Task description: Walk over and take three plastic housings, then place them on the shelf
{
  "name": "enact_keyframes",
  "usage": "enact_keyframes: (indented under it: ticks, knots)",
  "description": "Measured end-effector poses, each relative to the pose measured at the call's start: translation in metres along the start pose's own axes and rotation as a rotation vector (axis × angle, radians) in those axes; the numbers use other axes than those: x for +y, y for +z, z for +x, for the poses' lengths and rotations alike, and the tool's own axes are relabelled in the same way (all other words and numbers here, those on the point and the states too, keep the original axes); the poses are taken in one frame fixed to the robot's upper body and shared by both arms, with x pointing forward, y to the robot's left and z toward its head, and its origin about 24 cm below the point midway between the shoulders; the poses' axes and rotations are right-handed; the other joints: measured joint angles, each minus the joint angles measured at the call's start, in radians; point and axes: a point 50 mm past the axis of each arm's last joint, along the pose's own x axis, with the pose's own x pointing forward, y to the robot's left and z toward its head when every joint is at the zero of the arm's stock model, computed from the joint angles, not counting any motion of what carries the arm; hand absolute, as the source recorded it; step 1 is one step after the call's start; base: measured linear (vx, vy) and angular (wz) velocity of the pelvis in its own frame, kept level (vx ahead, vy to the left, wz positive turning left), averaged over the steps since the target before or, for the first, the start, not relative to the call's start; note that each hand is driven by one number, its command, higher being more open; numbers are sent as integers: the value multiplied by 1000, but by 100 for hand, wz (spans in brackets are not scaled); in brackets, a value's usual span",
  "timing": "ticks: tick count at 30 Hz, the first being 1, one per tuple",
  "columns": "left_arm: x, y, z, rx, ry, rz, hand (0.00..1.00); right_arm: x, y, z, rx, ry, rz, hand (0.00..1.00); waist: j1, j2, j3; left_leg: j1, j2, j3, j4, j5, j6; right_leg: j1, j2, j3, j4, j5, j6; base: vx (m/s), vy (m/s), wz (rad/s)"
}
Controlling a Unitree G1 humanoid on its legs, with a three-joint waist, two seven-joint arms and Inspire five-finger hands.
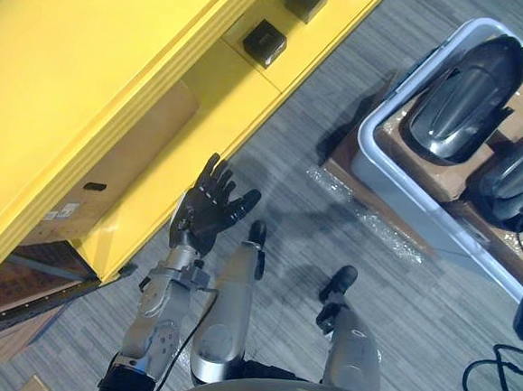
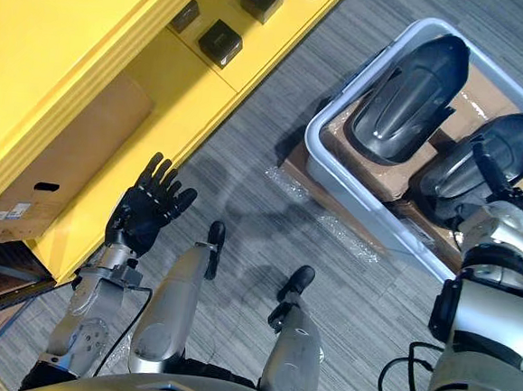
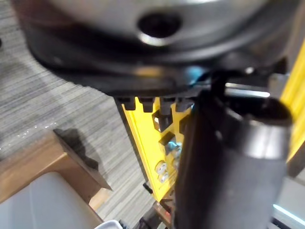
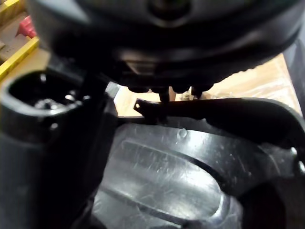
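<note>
Two dark glossy plastic housings lie in a grey bin on brown cardboard. One housing is farther off and the other is closer to me. My right hand rests on the closer housing, whose moulded surface shows right under the hand in the right wrist view. The hand is open and not gripping it. My left hand is raised beside the yellow shelf, open with fingers spread and holding nothing.
Small black boxes sit on the shelf's lower ledge, and a cardboard box stands inside its bottom bay. The bin rests on a brown board. Clear plastic film lies on the grey floor beside it.
</note>
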Motion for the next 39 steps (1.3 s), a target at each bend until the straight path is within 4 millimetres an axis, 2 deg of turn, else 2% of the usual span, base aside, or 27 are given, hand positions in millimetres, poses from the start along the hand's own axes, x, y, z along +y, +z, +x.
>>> enact_keyframes:
  ticks: [1, 2, 7, 12, 14, 17, 21, 27, 34, 37, 39]
  knots:
    - [0, -2, 0, 6, 0, -3, 100, -2, 4, 0, -4, -5, 4, 100, 4, 6, 5, -5, 0, 0, 0, 0, 0, -7, -1, 1, 6, 0, 0, -67, 24, -2]
    - [0, -6, 0, 22, 3, -3, 100, -3, 8, 0, -2, -15, 8, 0, 8, 10, 7, -14, 0, 0, 0, 0, 1, -20, -4, 2, 14, -2, -2, -79, 25, -3]
    - [-4, -21, -3, 75, 17, -47, 100, -9, 17, -1, 29, -81, 17, 0, 30, 15, 9, -37, -6, 0, -3, 5, -1, -49, -13, 2, 28, -2, -2, -52, 17, 2]
    - [-6, -22, -3, 51, 29, -60, 100, -41, 29, 2, 29, -196, -6, 0, 27, 37, 19, -45, -18, 5, -3, 6, 0, -58, -28, 3, 31, -2, -1, -23, 29, 1]
    - [-6, -21, -3, 39, 33, -69, 100, -45, 30, 3, 34, -209, -12, 0, 22, 41, 20, -43, -17, 5, -5, 7, 1, -59, -27, 2, 31, -2, -1, -9, -7, -2]
    - [-8, -21, -2, 28, 31, -80, 100, -47, 19, 4, 86, -198, -37, 0, 21, 41, 20, -34, -13, 9, -16, 14, 5, -58, -24, 4, 31, -2, -1, -9, -17, -3]
    - [-9, -21, -2, 26, 38, -107, 100, -47, 6, 6, 148, -163, -45, 0, 20, 43, 19, -29, -5, 9, -17, 20, 1, -58, -16, 5, 31, -4, -5, -1, -38, -3]
    - [-8, -22, -3, 27, 43, -106, 100, -41, 0, 6, 172, -114, -38, 0, 18, 43, 19, -15, 6, 11, -20, 22, -2, -54, -10, 9, 50, -16, -15, -31, -26, -2]
    - [-4, -16, -5, 5, 55, -101, 100, -34, -9, 8, 138, -48, -66, 0, -4, 41, 18, 12, 5, 13, -55, 42, -4, -38, -10, 8, 45, -19, -19, -55, -13, 2]
    - [1, -12, -5, -11, 73, -92, 100, -28, -16, 8, 123, -29, -80, 0, -7, 30, 18, 29, 6, 16, -75, 54, -8, -31, -9, 10, 44, -17, -17, -24, -13, -1]
    - [4, -7, -5, -21, 70, -77, 100, -22, -22, 7, 120, -12, -86, 0, -10, 14, 18, 40, 8, 18, -90, 62, -12, -26, -5, 11, 39, -17, -18, -12, -15, 0]
